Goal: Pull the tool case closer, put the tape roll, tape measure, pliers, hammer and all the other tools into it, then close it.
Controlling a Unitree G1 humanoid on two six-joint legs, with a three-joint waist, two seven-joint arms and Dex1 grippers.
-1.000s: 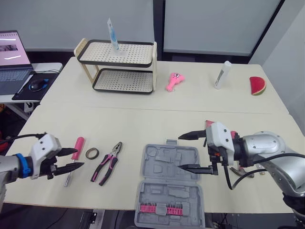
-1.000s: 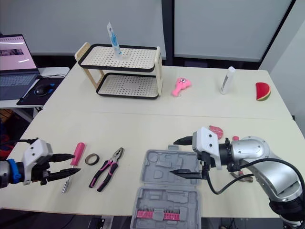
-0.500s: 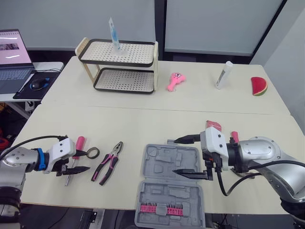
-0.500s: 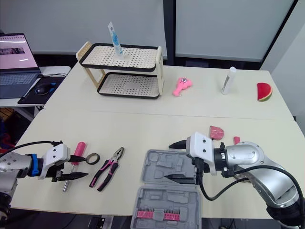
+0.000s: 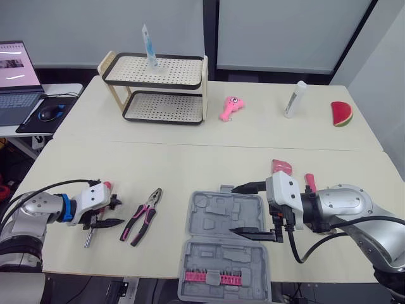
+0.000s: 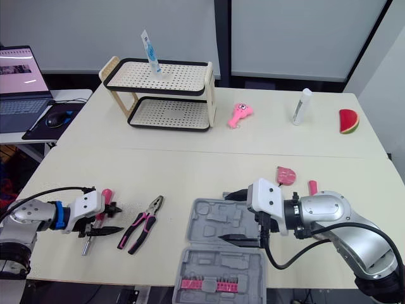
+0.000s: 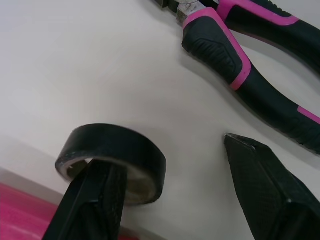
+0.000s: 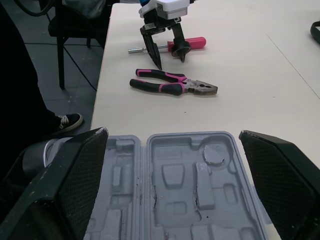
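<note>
Since it advanced, left pincer [image 5: 109, 213] straddles tape roll [image 7: 112, 150].

Cream tables [image 5: 190, 158], grey panelled wall [image 5: 95, 28], side desk [image 5: 38, 95] with laptop [image 5: 18, 79]

Tape roll [image 7: 120, 149] sat hemmed between screwdriver [image 8: 192, 43] and pliers [image 5: 142, 215], apparently with little clearance; table [image 5: 190, 164] toward the rack [image 5: 155, 88] lay open.

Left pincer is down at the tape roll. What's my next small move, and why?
Probably shut the left pincer now. In the left wrist view one finger looks to sit inside the tape roll, the other outside its wall, jaws open, so closing should pinch the wall for a lift.
</note>
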